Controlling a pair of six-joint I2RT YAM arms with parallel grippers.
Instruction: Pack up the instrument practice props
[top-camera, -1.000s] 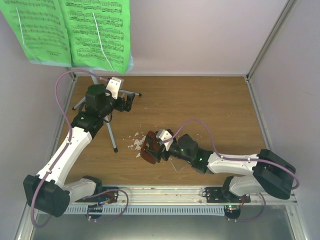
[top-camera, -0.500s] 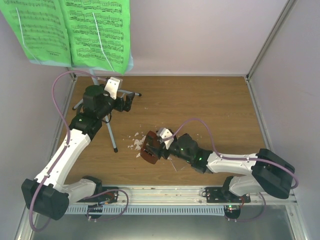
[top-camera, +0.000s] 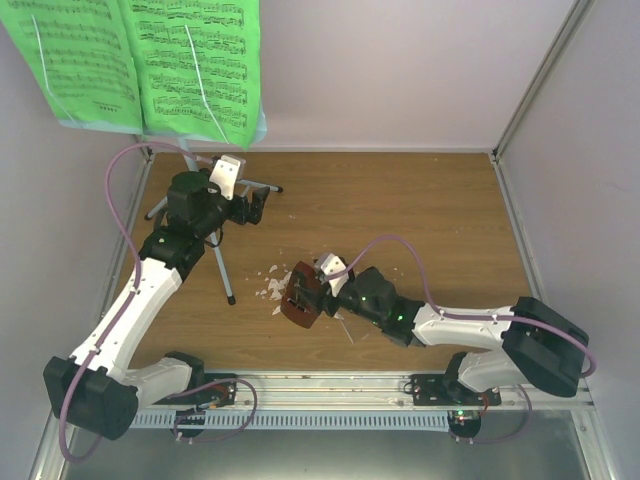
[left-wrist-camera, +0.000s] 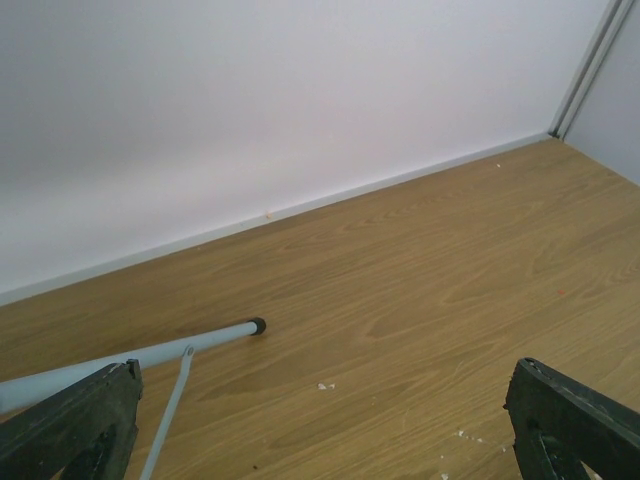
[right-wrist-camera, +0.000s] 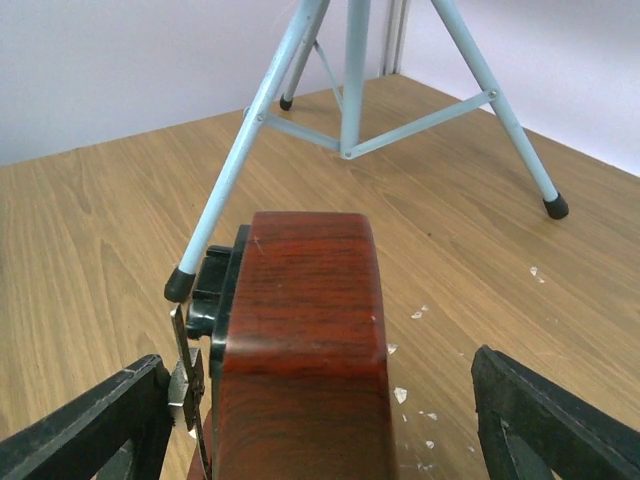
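Note:
The bright green sheet music (top-camera: 150, 60) hangs on the pale blue music stand (top-camera: 262, 128) at the far left; its grey tripod legs (top-camera: 222, 262) stand on the wooden floor. My left gripper (top-camera: 255, 205) is open and empty beside the tripod's right leg, which shows in the left wrist view (left-wrist-camera: 200, 340) at the left of my open gripper (left-wrist-camera: 328, 400). The reddish-brown metronome (top-camera: 299, 297) sits mid-floor. My right gripper (top-camera: 308, 295) is open around it. In the right wrist view the metronome (right-wrist-camera: 300, 340) sits between the fingers (right-wrist-camera: 90, 420) with a gap on the right.
White crumbs (top-camera: 272, 285) lie scattered by the metronome and show in the right wrist view (right-wrist-camera: 420, 400). White walls close the back and sides. The tripod legs (right-wrist-camera: 350, 100) stand just beyond the metronome. The wooden floor (top-camera: 430, 220) stretches to the right.
My left arm has barely moved beside the tripod. My right gripper and the metronome have barely moved.

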